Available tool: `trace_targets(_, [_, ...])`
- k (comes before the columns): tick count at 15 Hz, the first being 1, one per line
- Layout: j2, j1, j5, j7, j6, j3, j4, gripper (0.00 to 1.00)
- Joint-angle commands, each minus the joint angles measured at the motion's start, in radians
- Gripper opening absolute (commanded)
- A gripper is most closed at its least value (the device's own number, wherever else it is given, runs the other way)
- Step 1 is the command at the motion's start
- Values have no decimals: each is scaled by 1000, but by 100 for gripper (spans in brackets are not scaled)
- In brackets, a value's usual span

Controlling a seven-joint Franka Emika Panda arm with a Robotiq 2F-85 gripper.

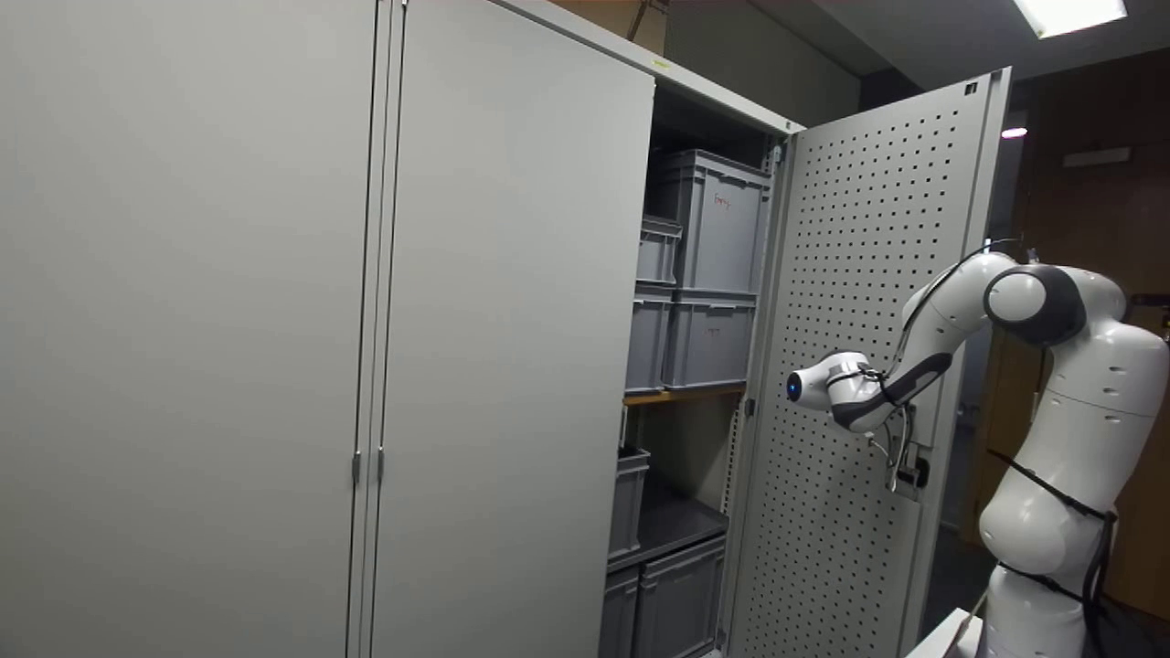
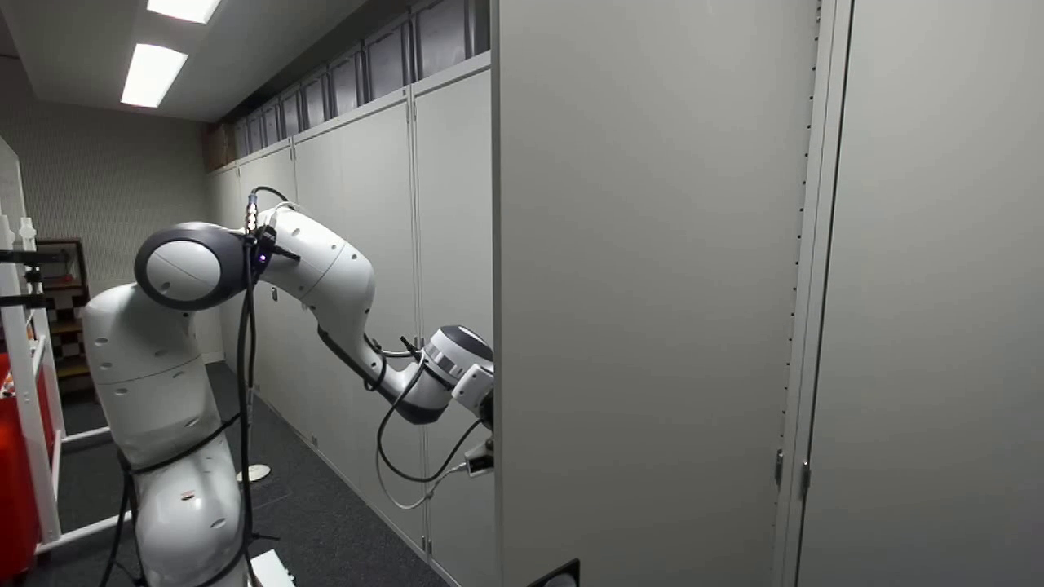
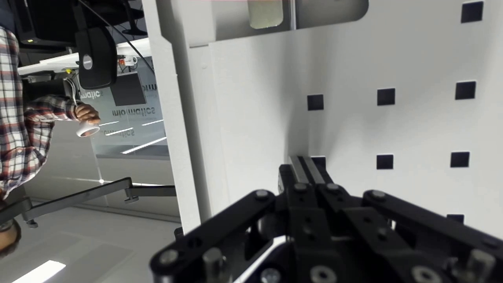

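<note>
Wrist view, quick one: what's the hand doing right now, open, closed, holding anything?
Hand: closed, holding nothing; whether it touches the perforated door in front of it cannot be told.

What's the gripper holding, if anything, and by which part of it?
Nothing is held: the gripper is shut on itself, facing the perforated cabinet door.

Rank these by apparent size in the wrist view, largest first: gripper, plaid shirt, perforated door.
1. Perforated door
2. Gripper
3. Plaid shirt
Nearness to the camera enlarges the first two, so real sizes may rank differently.
</note>
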Motion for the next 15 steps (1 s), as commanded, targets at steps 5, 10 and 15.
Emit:
trace_targets(5, [-42,-27,-46,-29,44,-22,-8,0])
trace_targets(10, [-46,-33,-45,-29,55,-26,-5,0])
trace_targets(15, [-44,-38,-40,-30,57,-29,1,0])
